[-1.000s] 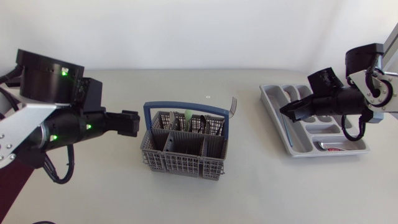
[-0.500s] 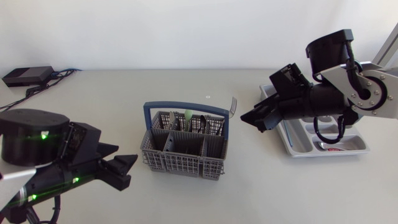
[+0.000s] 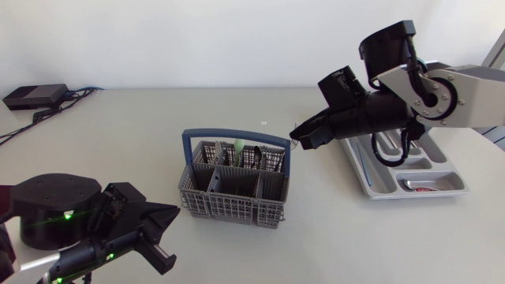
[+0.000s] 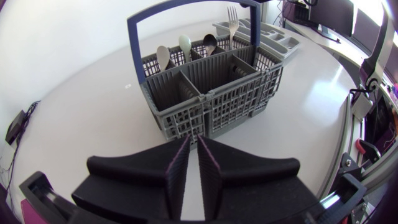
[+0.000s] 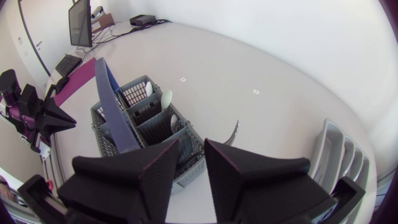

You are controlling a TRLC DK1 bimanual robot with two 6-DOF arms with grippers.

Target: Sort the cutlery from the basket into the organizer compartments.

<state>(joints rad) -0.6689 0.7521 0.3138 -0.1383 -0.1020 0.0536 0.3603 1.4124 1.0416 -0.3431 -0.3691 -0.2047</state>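
Observation:
The grey basket (image 3: pixel 235 185) with a blue handle stands mid-table; several spoons (image 4: pixel 185 45) and a fork (image 3: pixel 297 128) stick up along its far side. At the right lies the grey organizer (image 3: pixel 371 180), a spoon (image 3: pixel 410 184) in its near compartment. My right gripper (image 3: pixel 297 139) hovers by the basket's far right corner, open and holding nothing; in the right wrist view the fork (image 5: pixel 233 132) stands just ahead of the gripper (image 5: pixel 193 146), beside one finger. My left gripper (image 3: pixel 163 235) sits low at the front left, pointing at the basket (image 4: pixel 211 93), open by a narrow gap (image 4: pixel 194 158), empty.
A black box (image 3: pixel 33 95) with cables lies at the far left edge. A small white mark (image 3: pixel 263 122) is on the table behind the basket. Bare tabletop separates the basket from the organizer (image 5: pixel 336 155).
My right arm has swung from over the organizer leftward to the fork at the basket. My left arm has dropped back toward the front left corner, its fingers drawing closer.

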